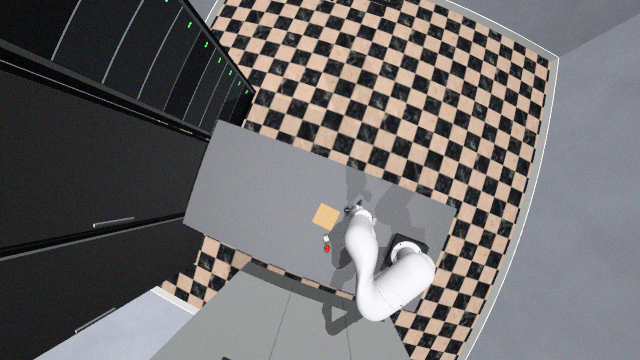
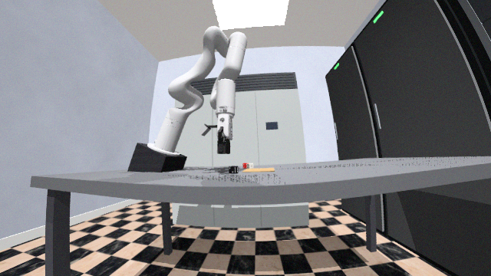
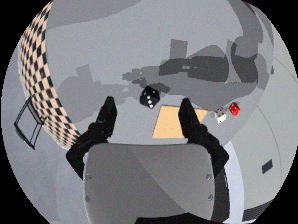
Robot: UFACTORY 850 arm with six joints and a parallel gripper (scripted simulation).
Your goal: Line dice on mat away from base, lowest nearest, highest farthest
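A tan square mat (image 1: pixel 326 216) (image 2: pixel 259 169) (image 3: pixel 168 125) lies on the grey table (image 1: pixel 250 200) (image 2: pixel 307 180). A black die (image 2: pixel 232 169) (image 3: pixel 149 96) (image 1: pixel 347 209) lies on the table just off the mat's edge. A white die (image 1: pixel 326 239) (image 2: pixel 250 165) (image 3: pixel 218 115) and a red die (image 1: pixel 327 247) (image 2: pixel 245 165) (image 3: pixel 234 110) lie close together on the table beside the mat, off it. My gripper (image 2: pixel 223 150) (image 3: pixel 147 104) is open and empty. It hangs above the table over the black die, a short way up.
The robot's black base (image 1: pixel 409 248) (image 2: pixel 156 161) stands on the table near one end. Tall dark cabinets (image 1: pixel 100 150) (image 2: pixel 414 96) stand along one side of the table. The floor is chequered.
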